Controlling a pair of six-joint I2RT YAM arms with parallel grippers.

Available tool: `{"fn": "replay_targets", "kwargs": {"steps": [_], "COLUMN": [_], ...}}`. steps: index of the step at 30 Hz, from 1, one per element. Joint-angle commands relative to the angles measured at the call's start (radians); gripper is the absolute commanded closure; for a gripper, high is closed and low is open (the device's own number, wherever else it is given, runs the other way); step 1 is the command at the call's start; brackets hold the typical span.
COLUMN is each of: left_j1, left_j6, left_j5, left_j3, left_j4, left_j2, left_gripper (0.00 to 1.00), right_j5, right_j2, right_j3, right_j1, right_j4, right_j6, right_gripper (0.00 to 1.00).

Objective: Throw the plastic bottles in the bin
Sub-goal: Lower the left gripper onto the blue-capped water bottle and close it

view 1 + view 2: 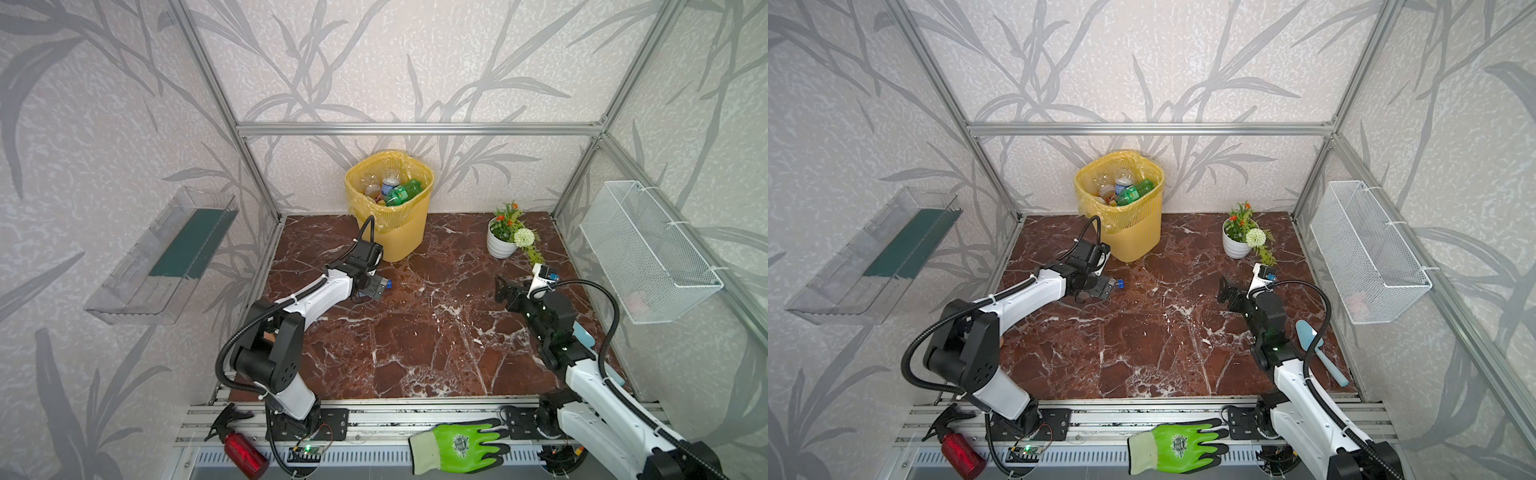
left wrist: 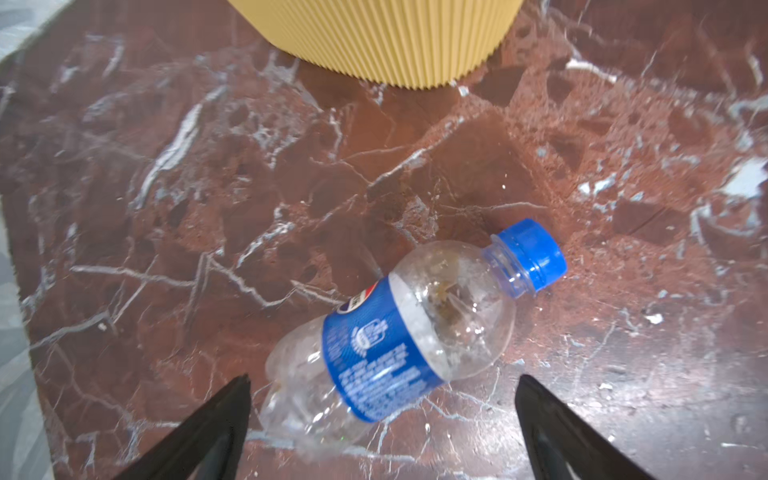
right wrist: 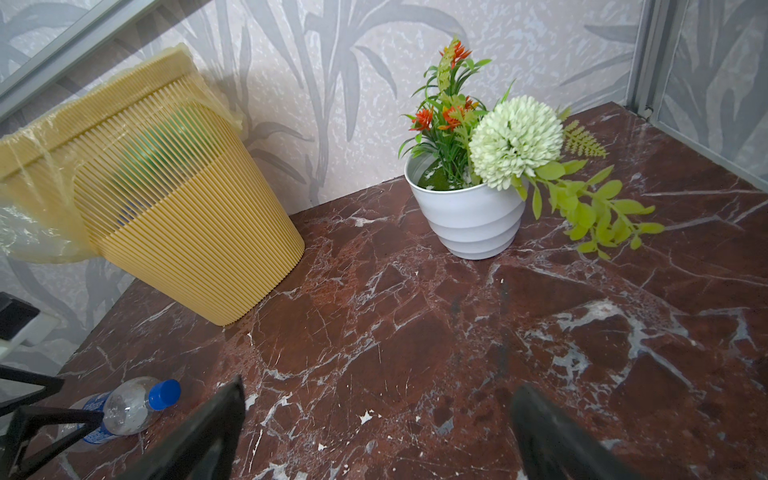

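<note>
Left wrist view: left gripper (image 2: 384,378) spread wide, tips either side of the blue-capped bottle (image 2: 415,324) lying on the marble tabletop (image 2: 208,208). Left arm is stretched low, near side of the bin (image 1: 399,237). Right gripper (image 3: 380,384) is also spread, empty, right of centre. Other bottles (image 1: 401,193) are inside the bin.

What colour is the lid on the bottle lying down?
Blue cap, clearest in the left wrist view.

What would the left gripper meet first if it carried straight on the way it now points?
Most likely the blue-capped bottle lying on the marble ahead of its open jaws; the yellow bin stands beyond.
</note>
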Motion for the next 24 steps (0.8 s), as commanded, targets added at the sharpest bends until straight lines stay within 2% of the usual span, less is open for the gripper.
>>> {"fn": "replay_targets", "kwargs": {"steps": [1, 7, 13, 20, 22, 24], "left_j1": [0.005, 0.018, 0.027, 0.028, 0.027, 0.027], "left_j6": [0.100, 0.175, 0.204, 0.185, 0.175, 0.168], "left_j5": [0.055, 0.088, 0.102, 0.242, 0.248, 0.255], "left_j3": [0.025, 0.042, 0.082, 0.091, 0.088, 0.086], "left_j4": [-0.030, -0.014, -0.035, -0.061, -0.068, -0.082], "left_j2": [0.016, 0.072, 0.145, 0.159, 0.162, 0.167], "left_gripper": [0.01, 0.02, 0.07, 0.24, 0.26, 0.32], "right_j5": [-0.001, 0.001, -0.003, -0.003, -0.001, -0.001], "right_j2": [-0.006, 0.006, 0.017, 0.022, 0.022, 0.022], "right_j3": [0.000, 0.008, 0.014, 0.014, 0.015, 0.014], "right_j1": [-0.005, -0.005, -0.005, -0.005, -0.005, -0.005], "right_j4": [0.022, 0.020, 0.023, 0.025, 0.025, 0.026], "right_j6": [-0.004, -0.004, 0.002, 0.005, 0.005, 0.006], "right_gripper": [0.00, 0.00, 0.00, 0.00, 0.00, 0.00]}}
